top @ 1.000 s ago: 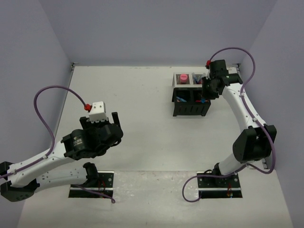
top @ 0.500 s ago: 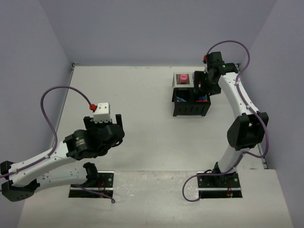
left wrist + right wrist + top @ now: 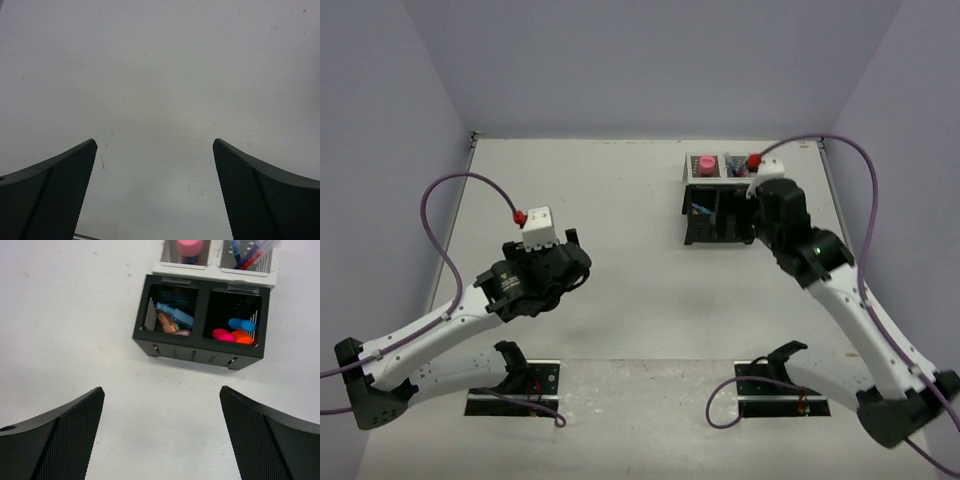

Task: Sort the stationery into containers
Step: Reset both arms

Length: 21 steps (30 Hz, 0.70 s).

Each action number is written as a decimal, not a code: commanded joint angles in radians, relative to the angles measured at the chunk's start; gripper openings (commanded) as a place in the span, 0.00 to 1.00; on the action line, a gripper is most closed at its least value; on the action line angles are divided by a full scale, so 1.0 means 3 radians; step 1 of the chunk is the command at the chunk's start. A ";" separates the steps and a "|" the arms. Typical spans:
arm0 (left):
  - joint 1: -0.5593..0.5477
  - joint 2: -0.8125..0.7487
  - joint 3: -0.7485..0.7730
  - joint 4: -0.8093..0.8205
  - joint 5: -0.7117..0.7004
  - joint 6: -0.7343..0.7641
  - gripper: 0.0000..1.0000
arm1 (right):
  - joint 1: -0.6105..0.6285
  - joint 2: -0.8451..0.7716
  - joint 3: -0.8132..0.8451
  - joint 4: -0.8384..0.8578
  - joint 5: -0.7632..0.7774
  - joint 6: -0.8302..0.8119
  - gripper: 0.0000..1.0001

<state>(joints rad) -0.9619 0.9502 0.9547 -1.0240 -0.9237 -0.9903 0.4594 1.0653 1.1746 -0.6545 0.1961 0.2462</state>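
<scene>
Right gripper [image 3: 161,390]: jaws spread wide, nothing between them. It hangs above bare table [image 3: 65,315], on the near side of the organizer [image 3: 195,354] and clear of it. Only the inner faces of its two fingers [image 3: 60,440] show, and both are cut off by the bottom edge.

Left gripper [image 3: 154,150]: jaws also released and wide, with nothing held. Its wrist view shows only table surface with faint specks. It is well apart from the organizer, on the far left of the table.

All the stationery in view sits inside the organizer, as seen from the right wrist:
- Back left pale compartment: pink glue stick [image 3: 189,246], upright, top cut off by the frame edge.
- Back right pale compartment: blue and red pens [image 3: 248,255], leaning, upper ends cut off. Count unclear.
- Front left dark compartment: light blue highlighter [image 3: 175,315] lying across a peach one [image 3: 167,325]. Anything beneath is lost in shadow.
- Front right dark compartment: blue highlighter [image 3: 242,324] over a pink one [image 3: 222,335] and an orange one [image 3: 242,337]. Their lower parts are hidden by the front wall.

In the top view the right wrist covers the organizer's right side, and the contents are too small to tell apart.
</scene>
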 commanded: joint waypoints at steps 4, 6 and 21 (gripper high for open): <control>0.0657 0.0036 -0.0173 0.1470 0.0980 0.0932 1.00 | 0.0156 -0.1421 -0.1020 0.0848 0.1037 0.0068 0.99; 0.1128 -0.0030 -0.0141 0.1557 0.1142 0.1088 1.00 | 0.0156 -0.1530 -0.0815 0.0295 0.1204 0.0228 0.99; 0.1427 -0.1084 -0.0202 0.1217 0.0365 0.1749 1.00 | 0.0156 -0.2417 -0.0828 -0.0476 0.1498 0.0346 0.99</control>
<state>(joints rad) -0.5377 0.7061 0.9906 -0.6847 -0.6940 -0.5594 0.5049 0.3788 0.9696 -0.8249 0.6833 0.3586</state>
